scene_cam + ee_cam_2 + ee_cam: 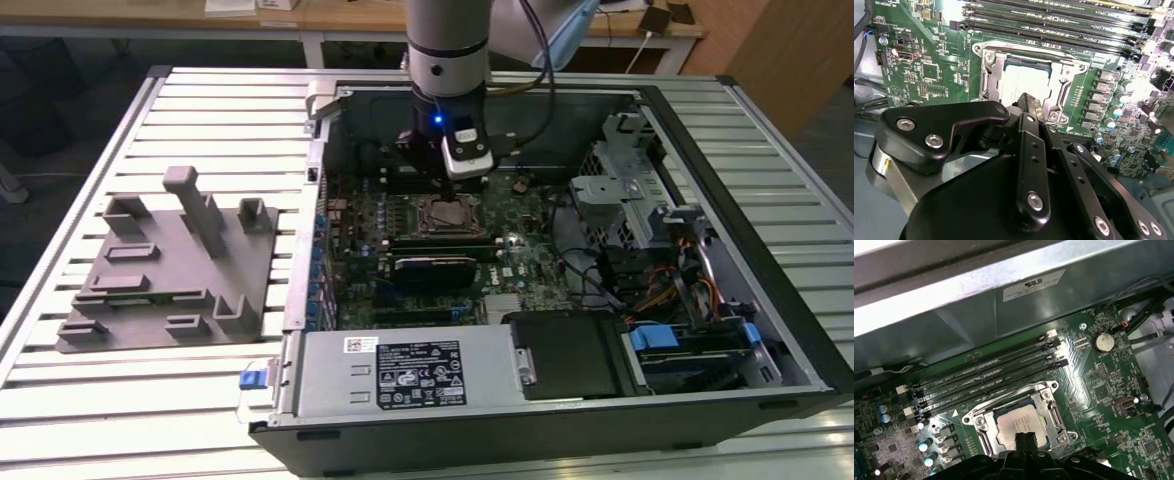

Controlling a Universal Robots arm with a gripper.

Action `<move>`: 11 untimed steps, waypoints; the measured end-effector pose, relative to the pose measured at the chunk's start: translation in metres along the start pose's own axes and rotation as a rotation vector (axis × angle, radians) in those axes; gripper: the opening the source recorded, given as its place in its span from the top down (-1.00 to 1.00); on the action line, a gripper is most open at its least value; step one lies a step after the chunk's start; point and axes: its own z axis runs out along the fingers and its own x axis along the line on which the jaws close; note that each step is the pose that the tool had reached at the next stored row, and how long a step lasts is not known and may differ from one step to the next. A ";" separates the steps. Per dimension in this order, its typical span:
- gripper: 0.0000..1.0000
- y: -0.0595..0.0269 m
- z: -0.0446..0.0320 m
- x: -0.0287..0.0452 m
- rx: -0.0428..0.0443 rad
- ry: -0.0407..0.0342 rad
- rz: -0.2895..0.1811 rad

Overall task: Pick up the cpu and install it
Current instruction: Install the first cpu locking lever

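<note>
**A:** On the slatted worktop lies the open case — where's the arm in all that?

**B:** Over the board, reaching down inside the case. In the exterior view the tool hangs right above the socket, with the grey rack well apart on that view's left.

**A:** And the cpu?

**B:** Sitting within the socket frame — pale square top, seen in both wrist views. Whether it's fully seated, I can't judge.

**A:** Which way from the tool?

**B:** Straight below the tips, near enough. In the first wrist view the two tips meet over the chip's nearer edge; the memory slots run along the socket's far side.

**A:** Is the tool pinching it?

**B:** The fingers look pressed together, nothing between them that I can make out. They're just above the chip or touching its top — I can't tell which.
</note>
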 end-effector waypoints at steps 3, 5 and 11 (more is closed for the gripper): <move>0.79 0.0012 0.0006 -0.0029 0.0046 0.0106 -0.014; 0.79 0.0019 0.0009 -0.0049 0.0073 0.0168 -0.023; 0.79 0.0037 0.0016 -0.0098 0.0160 0.0340 -0.050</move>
